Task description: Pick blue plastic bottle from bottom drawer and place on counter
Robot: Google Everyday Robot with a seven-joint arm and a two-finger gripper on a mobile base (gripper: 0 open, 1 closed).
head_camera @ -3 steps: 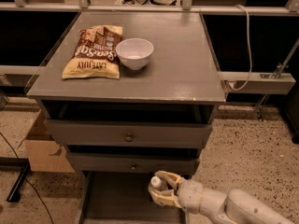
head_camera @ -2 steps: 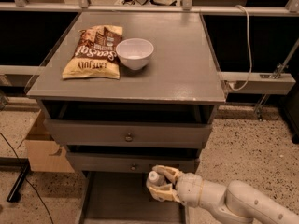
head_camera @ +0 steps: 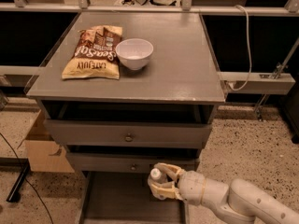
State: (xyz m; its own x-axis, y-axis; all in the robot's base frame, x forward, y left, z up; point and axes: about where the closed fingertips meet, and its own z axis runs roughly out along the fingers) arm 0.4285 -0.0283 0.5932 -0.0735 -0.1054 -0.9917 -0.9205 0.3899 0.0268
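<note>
My gripper (head_camera: 160,183) reaches in from the lower right and is shut on the blue plastic bottle (head_camera: 156,177). Only the bottle's white cap and a bit of its clear body show between the cream fingers (head_camera: 169,170). The bottle hangs above the right part of the open bottom drawer (head_camera: 121,202), in front of the middle drawer's face. The counter (head_camera: 173,64) lies above, flat and grey, far from the gripper.
A snack bag (head_camera: 96,52) and a white bowl (head_camera: 134,53) lie on the counter's left half. Two knobbed drawers (head_camera: 128,135) stand slightly pulled out. A cardboard box (head_camera: 42,148) sits on the floor at the left. A cable (head_camera: 245,45) hangs at the right.
The gripper with the bottle has drifted slightly up over the drawer.
</note>
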